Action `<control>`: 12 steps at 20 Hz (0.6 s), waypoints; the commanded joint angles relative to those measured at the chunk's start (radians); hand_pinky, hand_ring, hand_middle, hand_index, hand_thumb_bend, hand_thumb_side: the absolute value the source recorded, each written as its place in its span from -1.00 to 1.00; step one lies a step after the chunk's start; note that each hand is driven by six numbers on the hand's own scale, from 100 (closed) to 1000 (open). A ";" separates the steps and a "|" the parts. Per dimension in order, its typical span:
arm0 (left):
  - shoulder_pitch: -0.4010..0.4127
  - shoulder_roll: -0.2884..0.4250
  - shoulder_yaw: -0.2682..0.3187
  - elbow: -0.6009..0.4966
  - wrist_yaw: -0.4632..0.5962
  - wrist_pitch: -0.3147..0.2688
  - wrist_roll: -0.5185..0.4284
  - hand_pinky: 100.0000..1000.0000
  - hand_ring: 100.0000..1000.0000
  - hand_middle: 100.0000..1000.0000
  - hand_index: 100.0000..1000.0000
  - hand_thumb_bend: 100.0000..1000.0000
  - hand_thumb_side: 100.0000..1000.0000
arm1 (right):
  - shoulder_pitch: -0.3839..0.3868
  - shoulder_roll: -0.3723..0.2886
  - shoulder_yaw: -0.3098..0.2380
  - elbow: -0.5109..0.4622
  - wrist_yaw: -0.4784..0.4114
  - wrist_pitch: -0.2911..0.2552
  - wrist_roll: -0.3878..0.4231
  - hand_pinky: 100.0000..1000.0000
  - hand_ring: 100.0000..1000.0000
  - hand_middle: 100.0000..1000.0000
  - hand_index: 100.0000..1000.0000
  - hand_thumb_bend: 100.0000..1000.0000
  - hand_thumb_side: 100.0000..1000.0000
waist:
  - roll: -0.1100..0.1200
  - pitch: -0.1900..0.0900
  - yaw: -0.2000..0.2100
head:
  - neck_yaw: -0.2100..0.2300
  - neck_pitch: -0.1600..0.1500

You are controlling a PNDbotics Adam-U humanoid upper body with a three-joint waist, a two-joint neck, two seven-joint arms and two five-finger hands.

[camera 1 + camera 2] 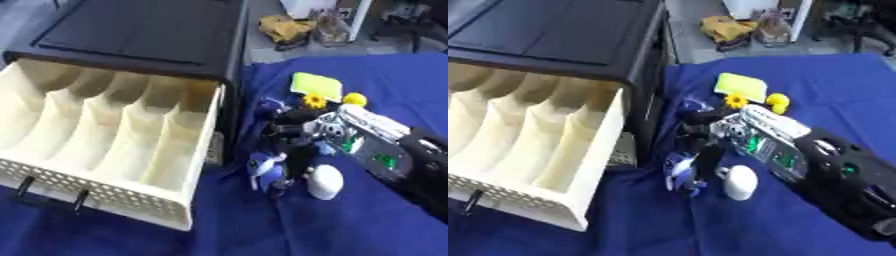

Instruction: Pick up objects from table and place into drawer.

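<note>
In the left eye view the cream drawer (105, 150) stands pulled open with its visible compartments bare, so nothing appears placed yet, and a white object (325, 181), a yellow-green pad (317, 85) and small yellow pieces wait on the blue-covered desk (289, 225). In the right eye view the right hand (703, 145) reaches down over a blue-and-white object (681, 175) just beside the drawer, fingers curled about it in what looks like a grasp, though I cannot tell whether it is lifted; the left hand shows nowhere.

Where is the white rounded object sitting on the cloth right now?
The white rounded object lies on the blue cloth right of the open drawer, just below the right hand and beside a blue-and-white item.
</note>
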 commanded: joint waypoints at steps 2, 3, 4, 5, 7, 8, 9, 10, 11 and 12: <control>-0.008 0.013 0.006 -0.013 -0.005 0.004 0.000 0.66 0.79 0.45 0.76 0.16 1.00 | -0.012 -0.008 -0.015 0.005 0.007 0.003 -0.013 0.23 0.36 -0.17 0.30 0.35 -0.59 | 0.000 -0.013 0.003 | -0.003 -0.010; -0.008 0.012 0.006 -0.013 -0.004 0.004 0.001 0.66 0.79 0.45 0.76 0.16 1.00 | -0.011 -0.007 -0.015 0.006 0.006 0.004 -0.013 0.22 0.35 -0.18 0.28 0.33 -0.62 | 0.000 -0.013 0.003 | -0.004 -0.010; -0.008 0.012 0.006 -0.013 -0.004 0.004 0.001 0.66 0.79 0.45 0.76 0.16 1.00 | -0.010 -0.007 -0.014 0.007 0.006 0.005 -0.013 0.22 0.34 -0.18 0.26 0.32 -0.64 | 0.000 -0.012 0.003 | -0.004 -0.010; -0.008 0.012 0.006 -0.013 -0.003 0.004 0.002 0.66 0.79 0.44 0.76 0.16 1.00 | -0.010 -0.006 -0.014 0.007 0.006 0.006 -0.013 0.22 0.34 -0.18 0.26 0.30 -0.63 | 0.000 -0.012 0.003 | -0.004 -0.010; -0.009 0.012 0.007 -0.013 -0.002 0.004 0.002 0.66 0.79 0.44 0.76 0.16 1.00 | -0.008 -0.006 -0.012 0.008 0.006 0.006 -0.010 0.21 0.33 -0.18 0.25 0.29 -0.67 | -0.001 -0.012 0.004 | -0.005 -0.011; -0.010 0.012 0.007 -0.013 -0.002 0.004 0.002 0.66 0.79 0.44 0.76 0.16 1.00 | -0.007 -0.006 -0.012 0.009 0.007 0.005 -0.008 0.21 0.33 -0.18 0.25 0.29 -0.68 | -0.001 -0.012 0.004 | -0.006 -0.011; -0.010 0.012 0.008 -0.013 -0.001 0.004 0.002 0.66 0.79 0.44 0.76 0.16 1.00 | -0.006 -0.006 -0.012 0.009 0.007 0.005 -0.007 0.21 0.33 -0.18 0.25 0.29 -0.68 | -0.001 -0.012 0.004 | -0.006 -0.012; -0.010 0.012 0.008 -0.013 -0.001 0.004 0.002 0.66 0.79 0.44 0.76 0.16 1.00 | -0.005 -0.006 -0.012 0.009 0.008 0.005 -0.007 0.21 0.33 -0.18 0.25 0.29 -0.68 | -0.001 -0.012 0.004 | -0.006 -0.012; -0.010 0.012 0.008 -0.013 -0.001 0.004 0.002 0.66 0.79 0.44 0.76 0.15 1.00 | -0.004 -0.006 -0.011 0.010 0.008 0.004 -0.005 0.22 0.34 -0.17 0.27 0.28 -0.69 | -0.001 -0.011 0.005 | -0.008 -0.012; -0.010 0.011 0.009 -0.013 0.000 0.005 0.002 0.66 0.79 0.44 0.76 0.15 1.00 | -0.001 -0.004 -0.010 0.011 0.008 0.003 -0.001 0.22 0.34 -0.17 0.27 0.28 -0.69 | -0.001 -0.010 0.006 | -0.010 -0.013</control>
